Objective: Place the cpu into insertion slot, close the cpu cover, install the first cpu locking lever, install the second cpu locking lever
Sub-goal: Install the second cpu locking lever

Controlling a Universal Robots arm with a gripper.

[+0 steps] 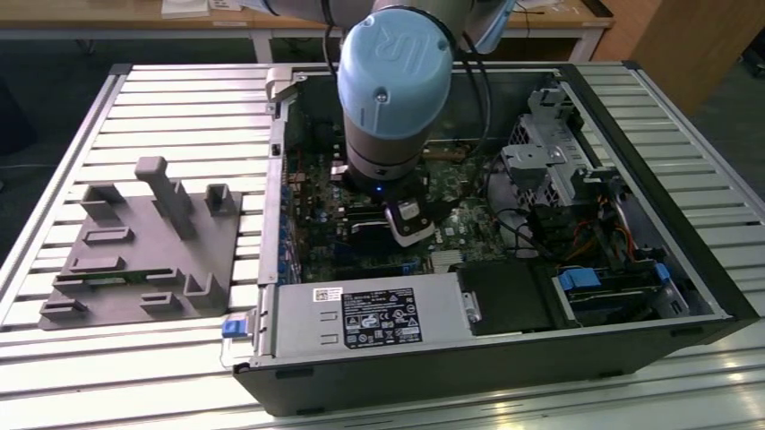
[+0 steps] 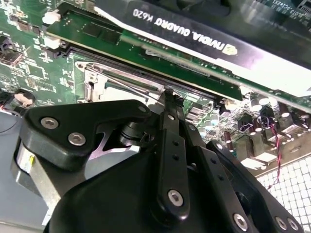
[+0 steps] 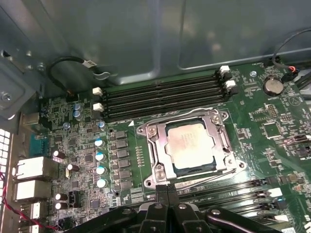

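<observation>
The cpu (image 3: 191, 145), a pale silver-beige square, lies in the insertion slot (image 3: 217, 116) on the green board. The silvery cpu cover (image 3: 156, 150) lies flat around its edges. One thin wire lever (image 3: 180, 112) runs along one side of the socket. Another lever (image 3: 209, 175) runs along the opposite side, the side by the fingers. My gripper (image 3: 167, 190) is shut, its two black fingers together, with the tips at the socket's edge. In the second wrist view the gripper (image 2: 167, 94) meets the socket's metal frame (image 2: 104, 80) beside a wire lever. In the exterior view the gripper (image 1: 407, 224) is low inside the computer case.
A long black graphics card (image 2: 204, 43) stands close beside the socket. Memory slots (image 3: 160, 94) lie on the socket's other side, capacitors (image 3: 100, 155) nearby. The case holds a power supply (image 1: 371, 318) and cables (image 1: 562, 233). A grey fixture (image 1: 143, 251) sits on the slatted table at the exterior view's left.
</observation>
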